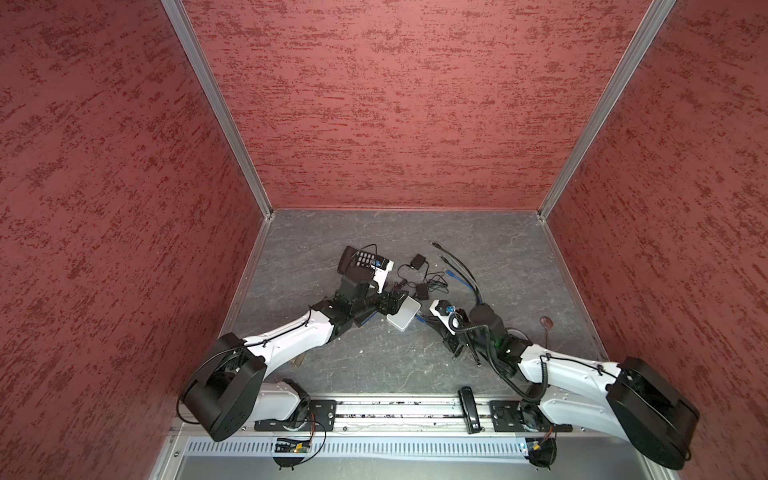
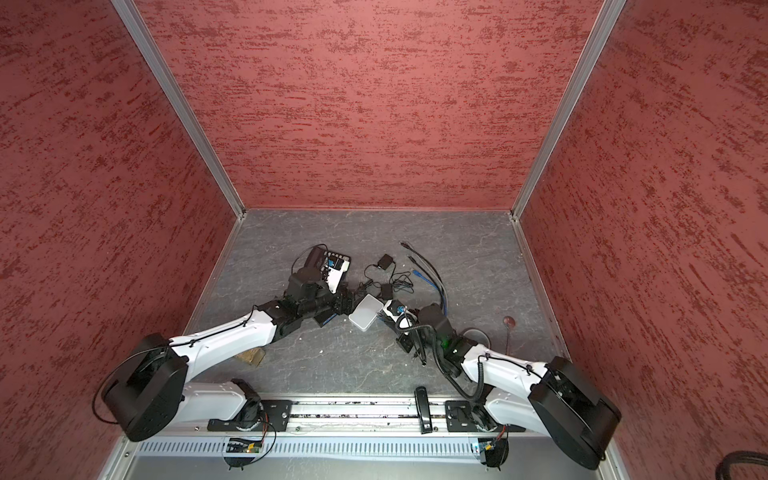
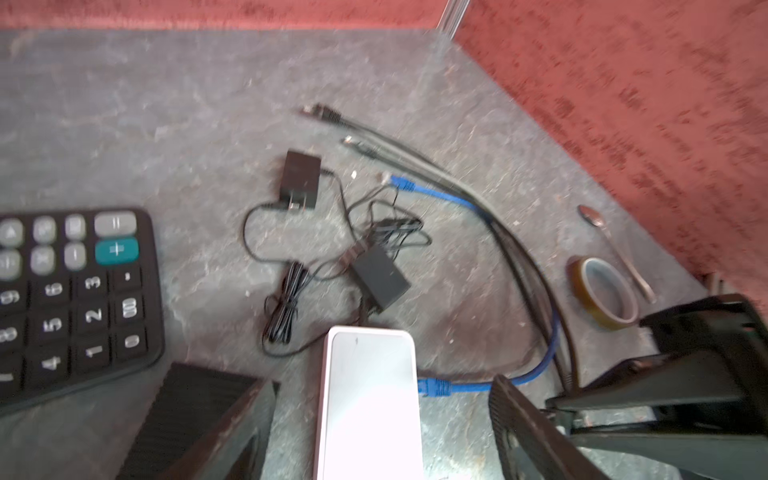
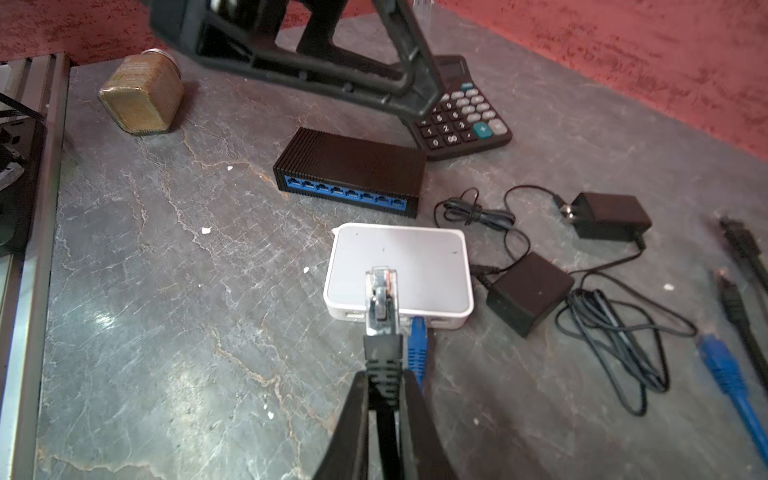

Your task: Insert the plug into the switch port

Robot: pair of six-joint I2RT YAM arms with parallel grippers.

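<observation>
White switch (image 4: 399, 257) sits loose below the wide-open left pincer's (image 3: 365, 382) jaws. Right pincer (image 4: 384, 376), clamped on the plug (image 4: 381, 291), holds it just ahead, near the ports; unbraced, the switch could skid.

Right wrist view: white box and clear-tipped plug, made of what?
The white box looks like moulded plastic, satin: rounded corners, soft even sheen. The plug looks like clear hard plastic, contacts visible through it; its black ribbed boot seems rubbery.
</observation>
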